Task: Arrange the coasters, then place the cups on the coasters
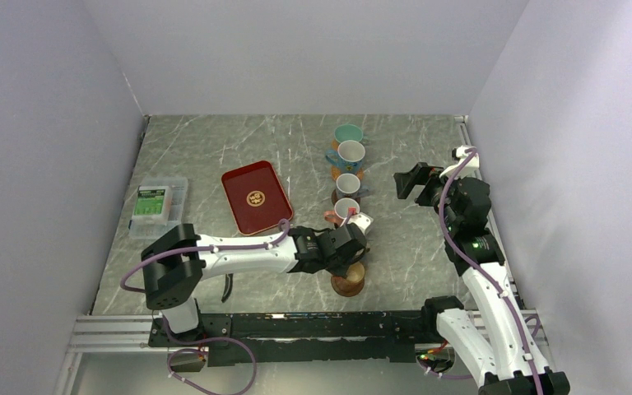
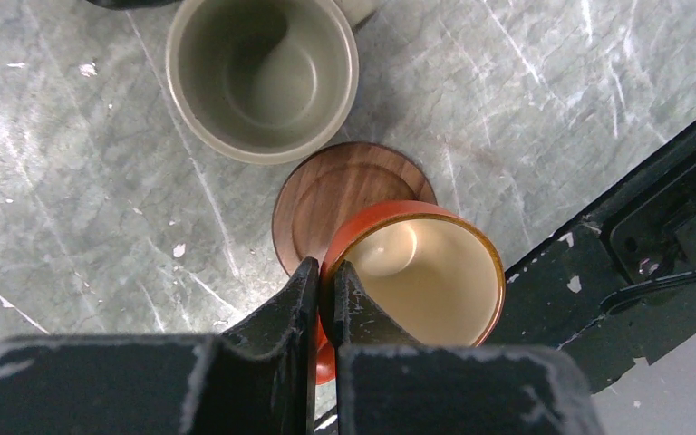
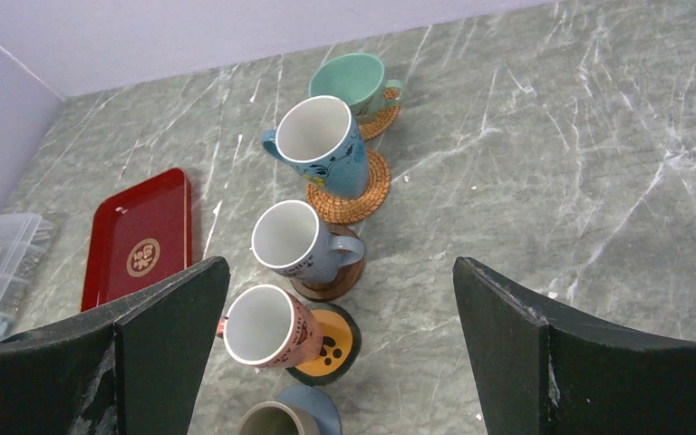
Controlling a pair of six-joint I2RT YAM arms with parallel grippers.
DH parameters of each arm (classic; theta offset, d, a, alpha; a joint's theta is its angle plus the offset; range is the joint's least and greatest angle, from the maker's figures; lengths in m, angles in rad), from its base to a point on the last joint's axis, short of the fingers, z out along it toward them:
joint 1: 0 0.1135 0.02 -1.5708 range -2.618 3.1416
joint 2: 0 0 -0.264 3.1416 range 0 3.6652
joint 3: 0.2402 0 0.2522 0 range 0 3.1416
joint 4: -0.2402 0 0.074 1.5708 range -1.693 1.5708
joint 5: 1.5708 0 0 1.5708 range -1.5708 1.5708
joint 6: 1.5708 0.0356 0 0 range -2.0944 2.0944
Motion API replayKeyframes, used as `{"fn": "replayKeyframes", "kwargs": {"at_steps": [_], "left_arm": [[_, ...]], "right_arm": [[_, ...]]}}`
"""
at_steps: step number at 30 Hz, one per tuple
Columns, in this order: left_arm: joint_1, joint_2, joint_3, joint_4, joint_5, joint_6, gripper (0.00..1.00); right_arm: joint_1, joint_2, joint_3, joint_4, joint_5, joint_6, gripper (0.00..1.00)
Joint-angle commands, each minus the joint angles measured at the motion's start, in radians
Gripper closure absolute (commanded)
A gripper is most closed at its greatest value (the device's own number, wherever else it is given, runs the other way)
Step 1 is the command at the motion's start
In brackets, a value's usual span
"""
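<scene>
Five cups stand in a column on coasters: teal cup on a woven orange coaster, blue cup on a second woven coaster, grey-white cup on a dark brown coaster, pink cup on the black, orange-faced coaster, olive cup on the blue coaster. My left gripper is shut on the rim of the orange-brown cup, one finger inside and one outside, over the edge of another dark brown coaster. My right gripper hangs open beside the column, holding nothing.
A red rectangular tray lies left of the cups, and a clear plastic box sits further left. The black mounting rail runs along the near edge, close to the orange-brown cup. Walls close in the table on three sides.
</scene>
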Motion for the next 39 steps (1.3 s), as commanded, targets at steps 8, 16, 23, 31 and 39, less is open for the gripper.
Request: {"fn": "replayKeyframes", "kwargs": {"at_steps": [8,16,23,31,39], "left_arm": [[-0.014,0.026,-0.01,0.032,0.02,-0.001,0.97],[-0.016,0.043,-0.008,0.029,0.022,-0.002,0.97],[-0.015,0.059,-0.001,0.005,0.008,-0.015,0.97],[-0.016,0.063,-0.006,0.018,0.009,-0.015,0.97],[-0.015,0.072,-0.007,0.013,-0.009,-0.039,0.97]], "right_arm": [[0.003,-0.016,0.001,0.034,0.003,-0.014,0.0],[0.002,-0.012,0.002,0.034,-0.001,-0.017,0.0],[0.002,-0.008,0.001,0.035,-0.008,-0.02,0.0],[0.003,-0.005,0.0,0.036,-0.013,-0.02,0.0],[0.002,-0.001,0.001,0.037,-0.016,-0.023,0.0]]}}
